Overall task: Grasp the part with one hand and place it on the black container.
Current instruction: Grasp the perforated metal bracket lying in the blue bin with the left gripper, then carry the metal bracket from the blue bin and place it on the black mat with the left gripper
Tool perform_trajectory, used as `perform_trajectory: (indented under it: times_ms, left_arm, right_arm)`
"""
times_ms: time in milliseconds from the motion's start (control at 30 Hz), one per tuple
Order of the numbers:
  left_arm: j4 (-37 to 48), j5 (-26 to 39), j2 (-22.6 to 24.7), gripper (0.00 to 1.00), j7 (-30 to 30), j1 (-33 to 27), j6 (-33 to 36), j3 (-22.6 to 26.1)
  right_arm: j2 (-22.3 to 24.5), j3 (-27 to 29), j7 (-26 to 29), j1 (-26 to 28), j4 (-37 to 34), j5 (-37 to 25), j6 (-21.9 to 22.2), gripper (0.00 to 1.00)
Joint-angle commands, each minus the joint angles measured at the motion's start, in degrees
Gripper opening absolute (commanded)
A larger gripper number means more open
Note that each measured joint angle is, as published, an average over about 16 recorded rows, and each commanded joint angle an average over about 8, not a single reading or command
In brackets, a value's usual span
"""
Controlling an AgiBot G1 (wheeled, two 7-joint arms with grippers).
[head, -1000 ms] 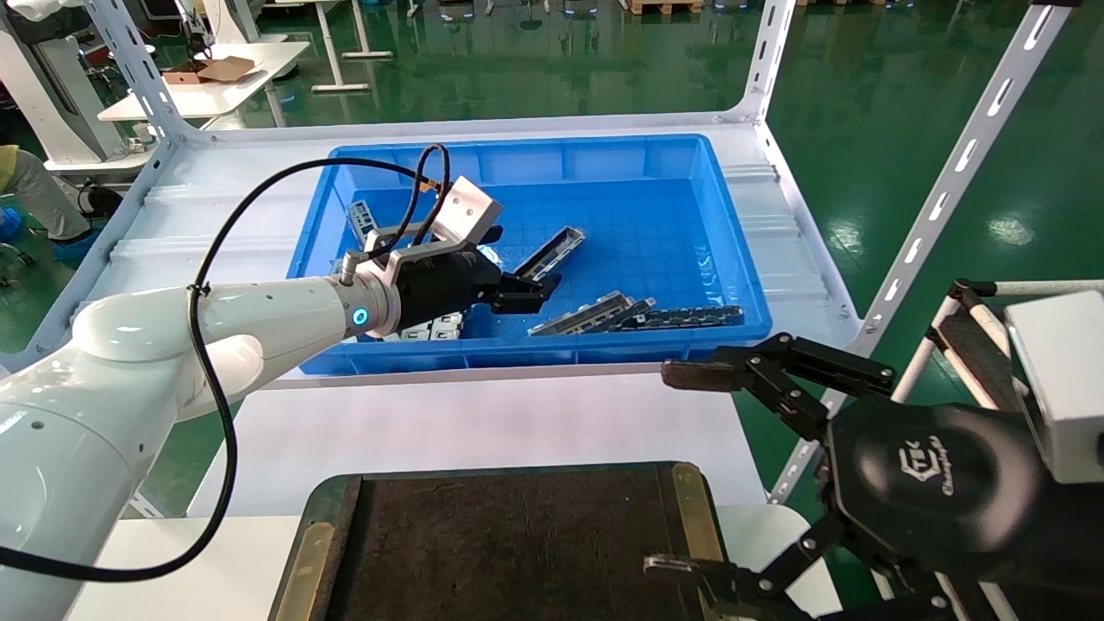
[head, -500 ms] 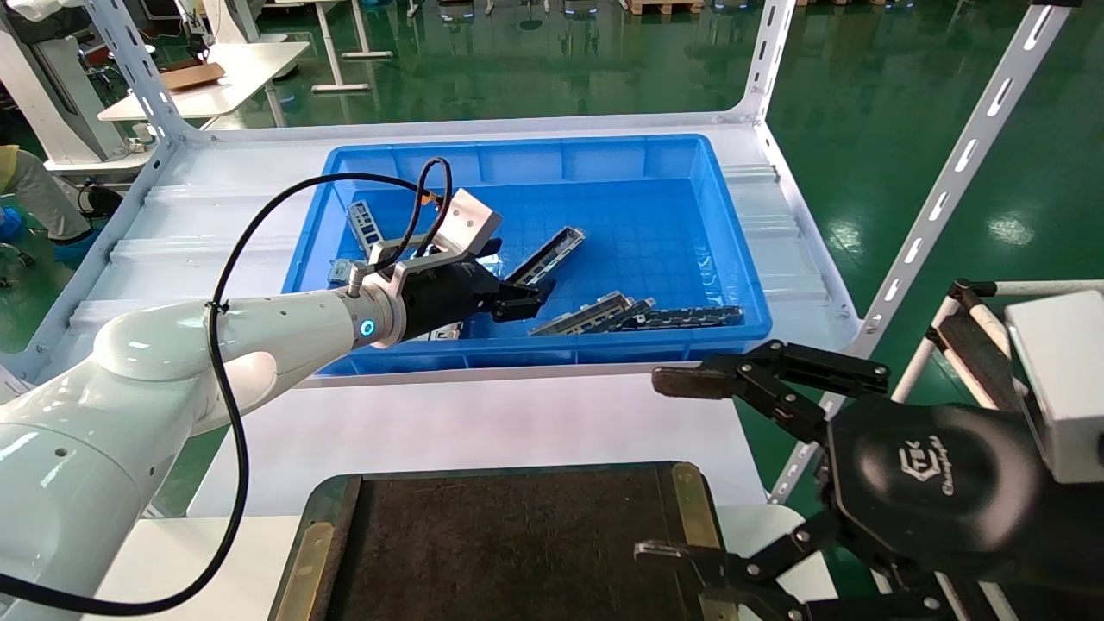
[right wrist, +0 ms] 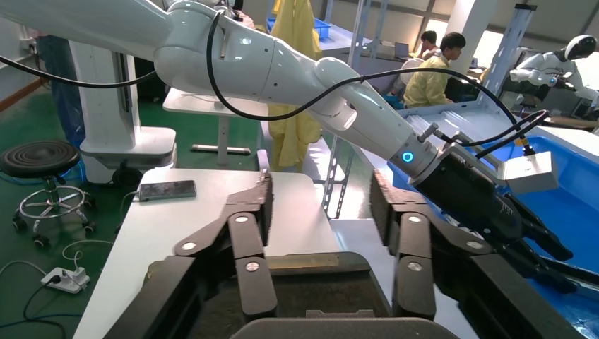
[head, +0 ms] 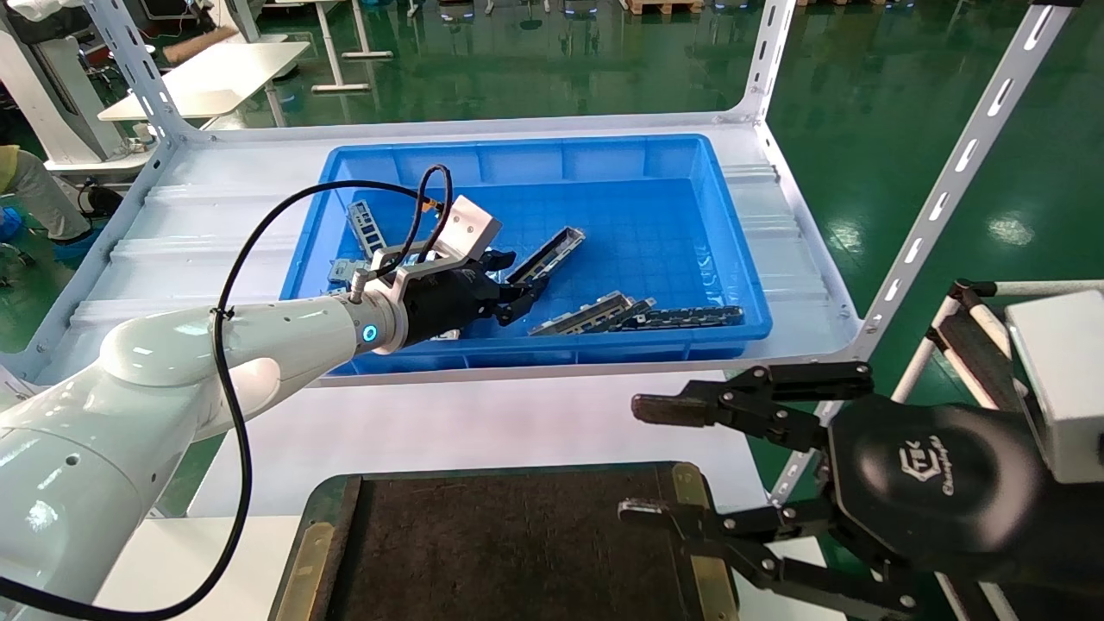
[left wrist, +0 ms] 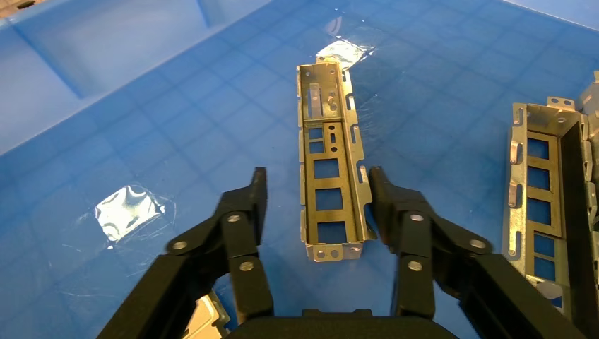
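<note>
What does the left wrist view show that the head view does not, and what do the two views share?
Only the left wrist view shows the open left claw straddling the part, one finger on each side of the channel, and the part's row of rectangular cutouts.

Only the head view shows the black container in front of the shelf, the open right claw hovering over its corner, and the darker strip.

Both show the blue bin, the part and the left claw.
</note>
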Motion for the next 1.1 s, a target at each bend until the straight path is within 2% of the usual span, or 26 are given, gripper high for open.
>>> perform_trajectory:
  times_ms: [33,333,667,767,1000,1100]
  left_arm:
    - [0.0,-0.6,0.0,0.00,0.0,0.0,-0.1,0.6]
    - [-0.1,-3.2,-0.2,0.00,0.7,-0.5,0.1,2.4]
    - [0.8,-6.4,-1.3,0.00,5.3,-4.2,2.3,2.1]
    - [-0.1,-7.6,-2.7,0.00,7.0,-5.1,6.9,1.5]
    - [-4.2,-12.7,-8.6,0.00,11.9,-4.3,26.0,-1.0]
    - [-5.2,-14.1,-10.3,0.00,12.8,-3.4,30.8,-1.6]
  right_arm:
    - [0.0,0.0,0.0,0.0,0.0,0.0,0.0,0.00]
    - [0.0,0.0,0.0,0.0,0.0,0.0,0.0,0.00]
    - [0.0,-0.1,0.0,0.0,0.0,0.1,0.0,0.00]
    - [0.0,-0.1,0.0,0.0,0.0,0.1,0.0,0.00]
    - [0.0,-0.1,-0.1,0.0,0.0,0.1,0.1,0.00]
    - [0.1,-0.1,-0.1,0.0,0.0,0.1,0.1,0.00]
